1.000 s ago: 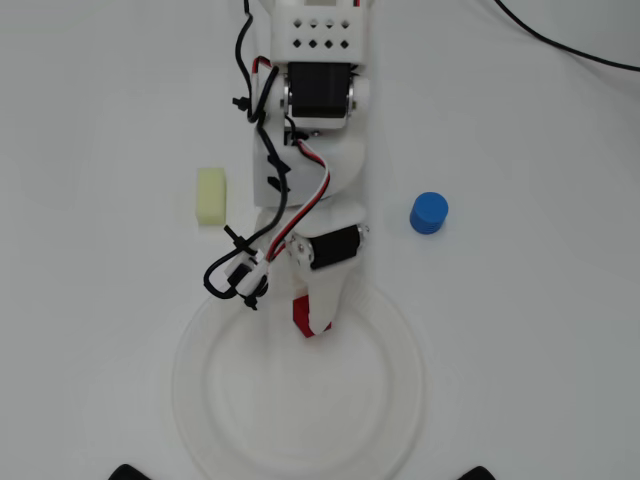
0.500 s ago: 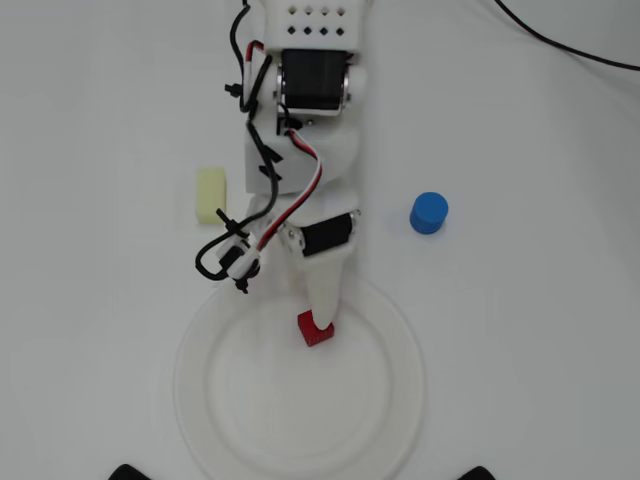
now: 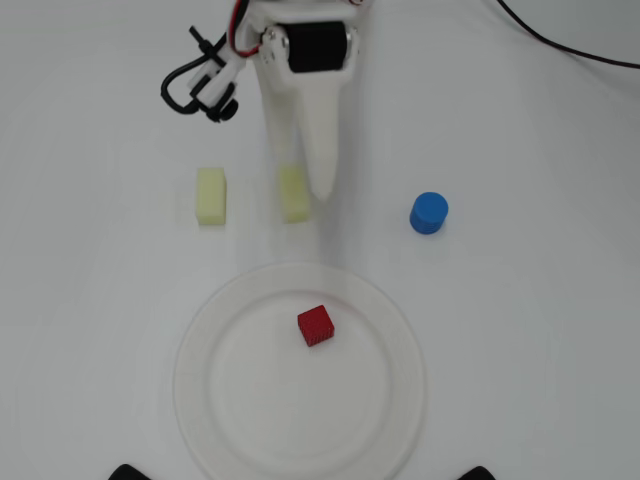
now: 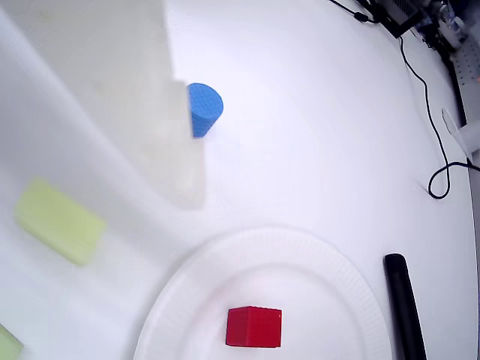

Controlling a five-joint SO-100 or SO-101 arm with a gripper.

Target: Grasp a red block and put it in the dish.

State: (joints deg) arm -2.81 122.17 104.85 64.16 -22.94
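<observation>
Red block (image 4: 253, 327) sits flat, corners skewed, in dish (image 4: 352, 300); gripper (image 3: 322, 190) fingers together.

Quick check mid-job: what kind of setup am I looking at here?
Likely a hobby or lab tabletop test bench: a plain white table, toy pieces like the red block on a disposable dish, and loose cables.

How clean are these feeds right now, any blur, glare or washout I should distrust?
Overhead view: flat bright light, the dish nearly merges with the white table, the red block reads sharp. Wrist view: the gripper finger is a pale, out-of-focus blur hiding part of the blue cylinder; the block stays crisp.
</observation>
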